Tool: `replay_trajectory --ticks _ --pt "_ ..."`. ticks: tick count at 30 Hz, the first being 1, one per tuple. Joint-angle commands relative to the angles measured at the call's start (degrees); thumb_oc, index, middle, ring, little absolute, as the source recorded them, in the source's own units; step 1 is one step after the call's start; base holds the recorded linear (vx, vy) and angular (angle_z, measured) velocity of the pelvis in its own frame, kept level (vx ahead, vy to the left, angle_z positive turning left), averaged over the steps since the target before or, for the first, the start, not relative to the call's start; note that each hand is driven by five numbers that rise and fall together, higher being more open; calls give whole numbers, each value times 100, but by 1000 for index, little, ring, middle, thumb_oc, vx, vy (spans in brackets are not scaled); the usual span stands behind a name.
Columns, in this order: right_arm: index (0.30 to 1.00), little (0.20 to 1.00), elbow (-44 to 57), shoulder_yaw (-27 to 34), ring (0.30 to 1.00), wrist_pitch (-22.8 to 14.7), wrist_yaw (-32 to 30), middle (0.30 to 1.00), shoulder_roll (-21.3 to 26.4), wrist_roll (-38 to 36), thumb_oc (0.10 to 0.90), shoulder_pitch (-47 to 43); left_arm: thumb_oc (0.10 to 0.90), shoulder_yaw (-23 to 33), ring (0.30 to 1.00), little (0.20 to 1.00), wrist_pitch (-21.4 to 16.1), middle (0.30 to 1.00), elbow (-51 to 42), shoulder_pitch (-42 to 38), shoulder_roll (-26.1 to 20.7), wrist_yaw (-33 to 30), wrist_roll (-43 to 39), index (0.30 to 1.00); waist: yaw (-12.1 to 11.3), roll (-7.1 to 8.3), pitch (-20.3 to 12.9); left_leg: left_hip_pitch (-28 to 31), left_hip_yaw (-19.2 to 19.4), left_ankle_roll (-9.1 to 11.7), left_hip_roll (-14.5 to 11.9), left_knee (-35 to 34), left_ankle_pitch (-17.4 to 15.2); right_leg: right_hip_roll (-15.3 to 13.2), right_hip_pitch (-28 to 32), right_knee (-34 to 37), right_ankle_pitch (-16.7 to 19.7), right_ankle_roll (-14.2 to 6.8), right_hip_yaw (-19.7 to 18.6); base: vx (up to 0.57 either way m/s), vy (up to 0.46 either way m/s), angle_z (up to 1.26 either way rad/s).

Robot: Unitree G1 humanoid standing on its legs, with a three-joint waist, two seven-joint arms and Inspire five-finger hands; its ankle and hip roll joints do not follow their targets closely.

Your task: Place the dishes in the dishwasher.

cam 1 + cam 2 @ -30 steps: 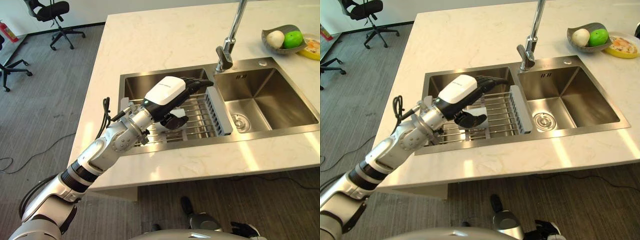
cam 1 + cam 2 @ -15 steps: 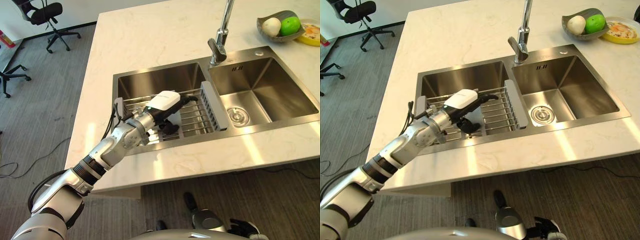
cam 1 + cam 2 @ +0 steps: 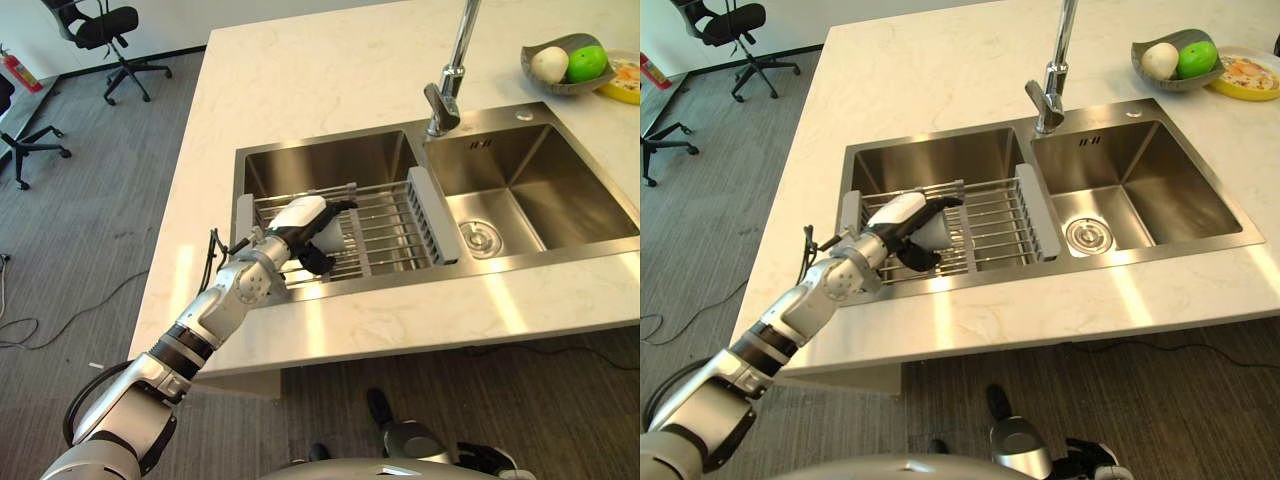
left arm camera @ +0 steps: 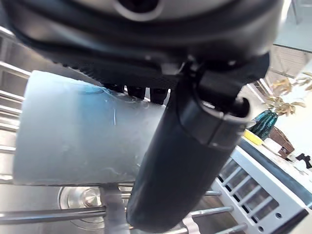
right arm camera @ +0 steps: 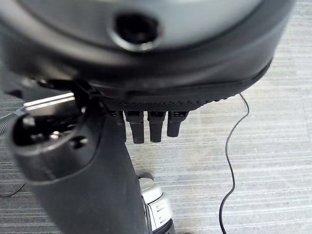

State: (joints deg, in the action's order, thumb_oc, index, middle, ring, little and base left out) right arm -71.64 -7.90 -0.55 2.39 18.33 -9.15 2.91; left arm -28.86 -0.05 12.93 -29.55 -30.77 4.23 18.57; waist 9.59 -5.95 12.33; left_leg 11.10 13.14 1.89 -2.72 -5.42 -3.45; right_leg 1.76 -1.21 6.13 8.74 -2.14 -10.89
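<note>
We see the left robot hand (image 3: 300, 222) reaching around a cup (image 4: 73, 129) over the rack (image 3: 385, 235) in the left sink basin (image 3: 330, 165). The right robot hand (image 5: 97, 161) hangs above the floor (image 5: 273, 146), fingers relaxed.

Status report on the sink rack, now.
Left hand open around pale cup lying on the wire rack in the left basin. Right hand idle, holding nothing. Nothing in the way.
</note>
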Motion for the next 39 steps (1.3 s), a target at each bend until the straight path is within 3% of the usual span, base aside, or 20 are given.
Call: replay_trajectory --ticks 1,6,7,8,9,12,15,20,22,27,30,33,35,39 --pt "900 900 -231 -96 900 68 87 900 52 -93 800 40 800 201 900 900 176 900 650 -94 74 100 -305 900 0 270 -469 -257 -255 220 49 42 205 -120 703 -113 -878 -347 175 0 0 0" --pt "900 900 -258 -165 900 161 209 900 77 -24 800 -15 800 48 900 900 397 900 1283 -98 165 384 -289 900 -6 268 -481 -302 -343 223 60 42 225 -126 687 -113 -858 -329 196 -6 -6 3" --pt "900 900 -256 -197 900 194 260 900 96 -18 800 -52 576 -42 564 564 476 564 1517 -141 217 460 -190 564 -2 261 -490 -310 -372 219 72 42 226 -125 680 -113 -857 -323 200 -5 -3 5" --pt "900 900 -258 -218 900 196 277 900 100 -8 800 -57 529 -78 493 493 469 493 1641 -166 229 472 -115 493 -4 256 -491 -313 -382 219 73 42 229 -123 679 -113 -857 -321 203 -8 -3 9" --pt "900 900 -286 -243 900 203 305 900 107 1 800 -79 400 -121 300 300 482 300 1726 -212 238 478 -21 300 -11 249 -491 -315 -387 218 74 42 230 -123 681 -113 -858 -317 207 -6 -2 10" --pt "900 900 -293 -312 900 194 334 900 152 41 800 -150 400 -451 300 300 311 300 1767 -376 162 613 272 300 -4 232 -490 -320 -387 220 75 42 224 -117 677 -113 -862 -316 214 -3 -1 4" --pt "900 900 -250 -346 900 122 394 900 211 59 800 -183 400 -832 300 300 1 300 1093 -520 -393 767 393 300 -22 210 -487 -312 -370 222 81 42 200 -117 678 -113 -859 -336 216 0 0 0" --pt "900 900 -145 -396 900 19 429 900 239 79 800 3 400 -600 300 300 -535 300 229 -239 -1194 762 -620 300 -28 235 -517 -301 -363 245 82 42 193 -116 681 -116 -870 -351 249 0 0 0" --pt "900 900 -163 -419 900 29 436 900 235 110 800 48 400 -407 300 300 -524 300 38 -163 -1322 754 -1104 300 -42 248 -534 -298 -369 250 83 42 192 -120 692 -113 -874 -356 262 0 0 0" --pt "900 900 -271 -402 900 37 434 900 94 104 800 164 400 269 300 300 -598 300 -619 4 -1088 319 -1873 300 -115 310 -572 -302 -465 260 81 42 203 -143 727 -113 -905 -329 346 12 -10 3" --pt "900 900 -330 -377 900 -43 276 900 -94 104 800 224 400 1087 300 300 -924 300 -908 245 -289 -623 -1977 300 -190 417 -582 -313 -559 253 98 42 192 -160 751 -113 -932 -310 417 16 -19 8" --pt "900 900 -337 -415 900 -91 109 900 -167 112 800 209 400 1447 300 300 -1117 300 -1032 229 106 -1295 -1814 300 -197 471 -594 -305 -572 253 98 42 173 -173 775 -113 -939 -310 427 15 -18 11" --pt "900 900 -345 -424 900 -123 -30 900 -229 129 800 212 400 1710 300 300 -1303 300 -1240 330 525 -1676 -2232 300 -207 514 -596 -309 -586 252 102 42 173 -176 775 -113 -934 -300 437 0 0 0" --pt "900 900 -364 -356 900 -106 -194 900 -193 161 800 238 400 1927 300 300 -1436 300 -1581 512 799 -1804 -2634 300 -215 525 -600 -316 -599 254 104 42 169 -185 784 -113 -924 -297 446 0 0 0"
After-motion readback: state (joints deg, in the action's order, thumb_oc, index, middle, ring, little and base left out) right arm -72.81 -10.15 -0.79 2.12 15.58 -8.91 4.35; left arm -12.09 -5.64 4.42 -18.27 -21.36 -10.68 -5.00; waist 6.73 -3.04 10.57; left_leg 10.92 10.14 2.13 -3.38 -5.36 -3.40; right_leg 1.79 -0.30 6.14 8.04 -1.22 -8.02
